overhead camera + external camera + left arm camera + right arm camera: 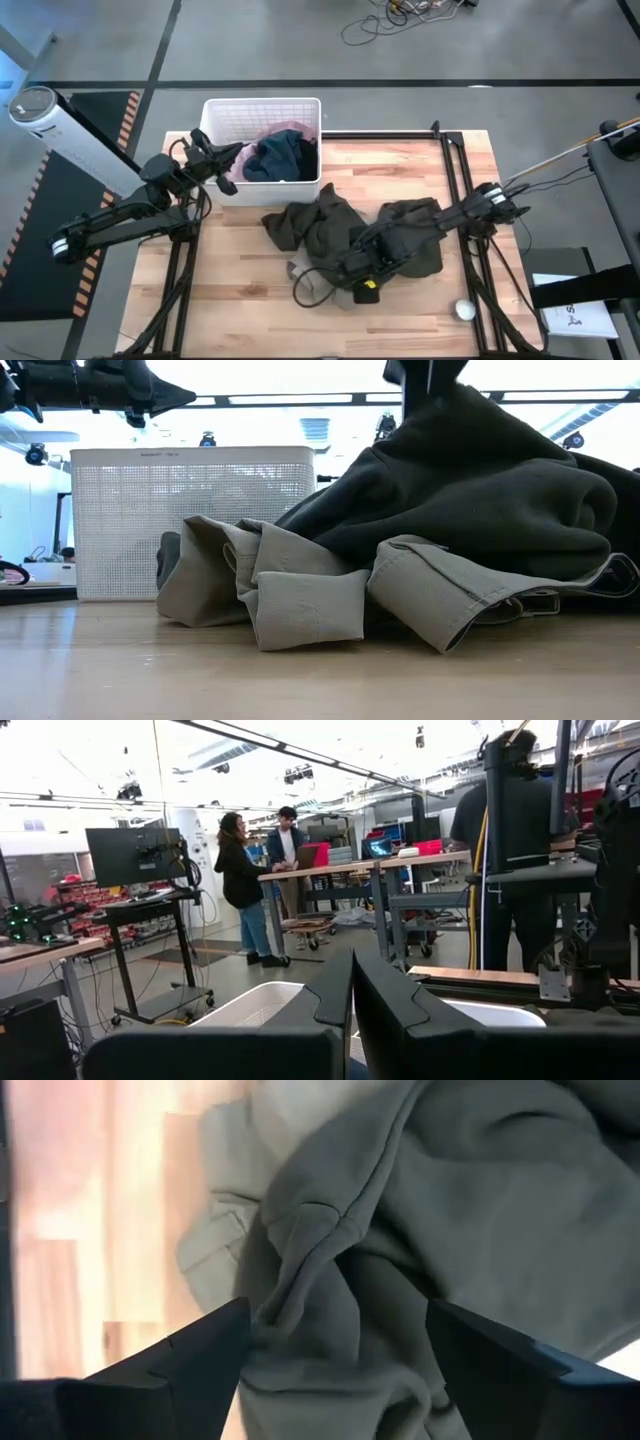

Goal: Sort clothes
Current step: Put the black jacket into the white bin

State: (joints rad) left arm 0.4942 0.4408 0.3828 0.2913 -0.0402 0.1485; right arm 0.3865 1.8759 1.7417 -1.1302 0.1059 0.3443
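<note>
A heap of olive-khaki clothes lies mid-table; the low view shows a light khaki piece under a darker olive one. A dark navy garment and a bit of pale pink cloth lie in the white basket. My right gripper is open, pointing down onto the heap's near part, with a bunched olive fold between its fingers. My left gripper is shut and empty, held level above the basket's left rim. My right gripper comes at the olive garment from above, pointing down, with a bunched ridge of cloth lying between its two open fingers. The garment lies slack on the table. Whether the fingertips touch the cloth I cannot tell.
A small white ball lies near the table's near right corner. The basket stands at the far edge, left of centre. Bare wood shows along the near edge. People stand in the room beyond.
</note>
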